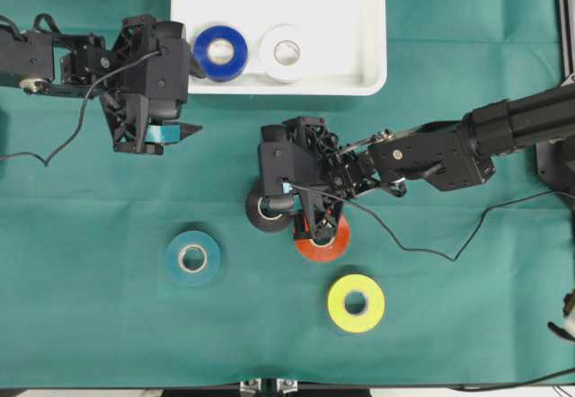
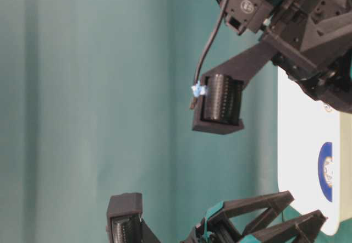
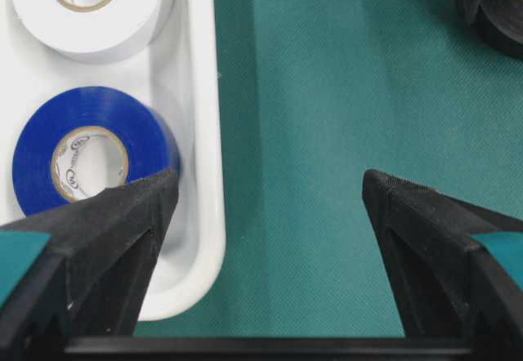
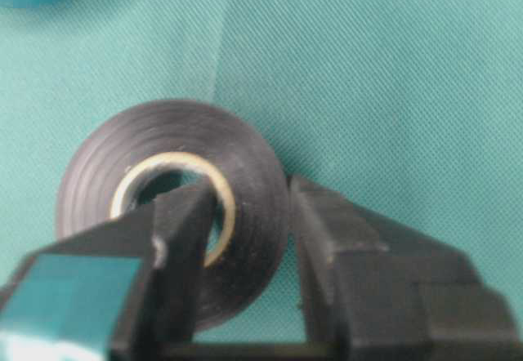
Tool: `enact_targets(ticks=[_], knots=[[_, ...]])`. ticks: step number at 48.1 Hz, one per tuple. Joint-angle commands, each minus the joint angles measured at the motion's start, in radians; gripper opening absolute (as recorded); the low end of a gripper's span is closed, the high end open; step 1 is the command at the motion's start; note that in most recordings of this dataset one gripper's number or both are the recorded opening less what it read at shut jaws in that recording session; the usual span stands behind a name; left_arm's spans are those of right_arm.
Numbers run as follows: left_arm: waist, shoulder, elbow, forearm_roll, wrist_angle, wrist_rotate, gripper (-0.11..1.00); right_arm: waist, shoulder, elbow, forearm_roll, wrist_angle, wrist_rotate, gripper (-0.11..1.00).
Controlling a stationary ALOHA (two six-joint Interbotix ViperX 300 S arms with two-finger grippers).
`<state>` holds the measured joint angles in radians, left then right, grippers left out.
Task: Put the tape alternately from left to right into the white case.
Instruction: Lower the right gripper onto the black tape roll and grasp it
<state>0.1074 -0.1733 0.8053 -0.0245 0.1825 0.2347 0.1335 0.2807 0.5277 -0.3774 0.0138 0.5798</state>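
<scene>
The white case [image 1: 370, 81] lies at the back middle with a blue roll [image 1: 220, 52] and a white roll [image 1: 287, 52] of tape inside; both show again as the blue roll [image 3: 90, 149] and the white roll [image 3: 90, 2] behind the case's rim [image 3: 214, 132]. My left gripper [image 1: 193, 98] is open, straddling that rim near the blue roll, and the left gripper [image 3: 270, 214] holds nothing. My right gripper [image 1: 278, 207] is shut on the black roll [image 1: 262, 210], which rests on the cloth. One finger of the right gripper [image 4: 252, 214] sits inside the pale core of the black roll [image 4: 163, 132]; the other presses its outer side.
A red-orange roll [image 1: 323, 242] lies right beside the black one, partly under the right gripper. A teal roll [image 1: 192, 257] and a yellow roll [image 1: 356, 303] lie nearer the front edge. A cable [image 1: 422, 249] trails over the green cloth.
</scene>
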Motion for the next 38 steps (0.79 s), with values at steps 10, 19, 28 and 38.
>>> enact_targets(ticks=[10,19,28,38], knots=[[-0.005,-0.014,-0.008,-0.003,-0.006,-0.002,0.55,0.005,-0.083,-0.009,0.0,0.044,-0.002,0.26],[-0.006,-0.014,-0.008,-0.003,-0.006,-0.002,0.56,0.005,-0.121,-0.008,-0.002,0.054,-0.002,0.26],[-0.012,-0.014,-0.008,-0.003,-0.006,-0.003,0.56,-0.009,-0.189,-0.008,-0.003,0.14,-0.005,0.26],[-0.018,-0.014,-0.008,-0.003,-0.006,-0.003,0.56,-0.034,-0.256,-0.008,-0.003,0.198,-0.005,0.26]])
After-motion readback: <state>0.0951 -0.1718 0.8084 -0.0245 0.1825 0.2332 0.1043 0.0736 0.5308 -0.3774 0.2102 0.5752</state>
